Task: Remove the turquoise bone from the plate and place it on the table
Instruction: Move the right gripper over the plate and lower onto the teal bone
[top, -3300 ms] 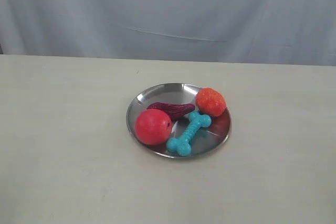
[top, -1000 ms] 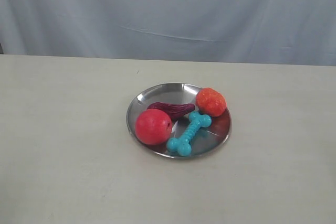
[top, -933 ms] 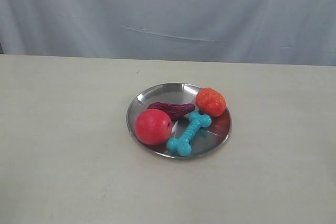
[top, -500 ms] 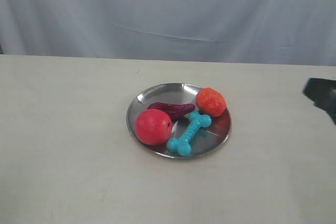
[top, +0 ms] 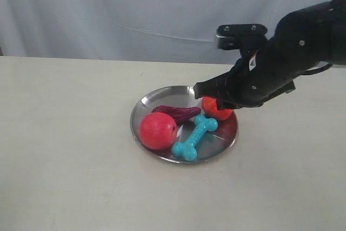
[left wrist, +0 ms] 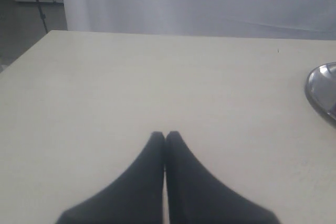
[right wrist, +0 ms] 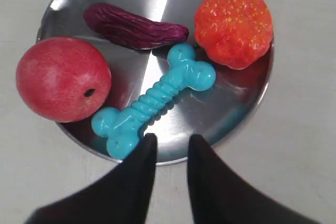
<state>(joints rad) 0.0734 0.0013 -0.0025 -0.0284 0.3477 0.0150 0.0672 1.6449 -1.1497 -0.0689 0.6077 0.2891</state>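
The turquoise bone (top: pixel 194 137) lies slantwise on the steel plate (top: pixel 162 93) in the middle of the beige table (top: pixel 65 144), towards the plate's front rim. My right gripper (top: pixel 200 88) hangs in the air over the plate's back right part, apart from the bone. In the right wrist view its fingers (right wrist: pixel 172 141) stand open, a little apart, with nothing between them, and the bone (right wrist: pixel 155 100) and plate (right wrist: pixel 236 111) lie below. My left gripper (left wrist: pixel 165 136) is shut and empty over bare table, with the plate's rim (left wrist: pixel 320 90) off to one side.
Three other toys share the plate. A red ball (top: pixel 158 130) touches the bone's near end. A dark purple elongated toy (top: pixel 175 113) lies behind them. An orange bumpy ball (top: pixel 219 112) is partly hidden by the right arm. A grey curtain (top: pixel 108 9) hangs behind the table.
The right arm has come in from the right edge and now hovers above the plate. The bone and the other toys have not moved.
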